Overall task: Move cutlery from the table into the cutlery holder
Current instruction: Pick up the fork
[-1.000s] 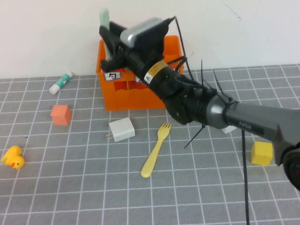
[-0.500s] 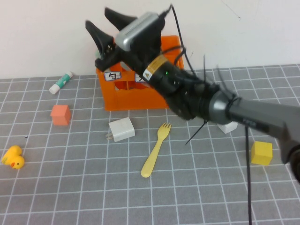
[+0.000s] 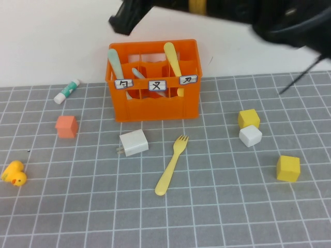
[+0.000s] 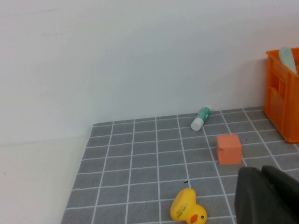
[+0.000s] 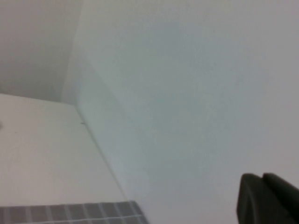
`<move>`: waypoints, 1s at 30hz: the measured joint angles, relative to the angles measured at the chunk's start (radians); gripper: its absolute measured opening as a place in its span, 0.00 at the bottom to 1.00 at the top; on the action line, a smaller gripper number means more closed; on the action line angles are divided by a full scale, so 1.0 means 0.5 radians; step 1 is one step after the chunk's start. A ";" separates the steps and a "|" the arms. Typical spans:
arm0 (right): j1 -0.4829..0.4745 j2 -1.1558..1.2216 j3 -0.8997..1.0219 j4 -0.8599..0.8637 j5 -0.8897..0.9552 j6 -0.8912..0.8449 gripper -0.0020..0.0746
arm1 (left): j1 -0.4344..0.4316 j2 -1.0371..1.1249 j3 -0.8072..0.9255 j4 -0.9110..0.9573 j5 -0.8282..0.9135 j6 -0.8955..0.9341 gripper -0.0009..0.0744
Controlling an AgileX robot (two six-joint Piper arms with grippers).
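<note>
The orange cutlery holder stands at the back of the gridded table. A mint-green spoon leans in its left compartment, a grey utensil in the middle, a yellow knife on the right. A yellow fork lies on the mat in front. My right gripper hangs high above the holder's left side, shut and empty; its wrist view faces the wall. My left gripper is shut, well above the table; its wrist view shows the mat's left part and the duck. The holder's edge shows there too.
A white adapter lies left of the fork. An orange cube, a yellow duck and a white-and-green tube sit on the left. Two yellow cubes and a white cube sit on the right.
My right gripper opened over the holder, left the mint spoon in the left compartment, then rose up and back and shut. The holder's contents now show.
</note>
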 joint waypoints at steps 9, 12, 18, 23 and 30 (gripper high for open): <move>-0.153 -0.230 0.063 -0.315 -0.780 0.834 0.03 | 0.000 0.000 0.000 0.000 -0.006 0.000 0.01; -0.202 -0.240 0.068 -0.329 -0.978 0.903 0.03 | 0.000 0.000 0.000 0.000 -0.006 0.000 0.01; -0.326 -0.317 0.072 -0.359 -0.944 0.773 0.03 | 0.000 0.000 0.000 0.000 -0.009 0.000 0.01; -0.487 -0.479 0.076 -0.359 -0.477 0.536 0.03 | 0.000 0.000 0.000 0.000 -0.009 0.000 0.01; -0.639 -0.719 0.076 -0.333 0.011 0.183 0.03 | 0.000 0.000 0.003 0.000 -0.009 -0.004 0.01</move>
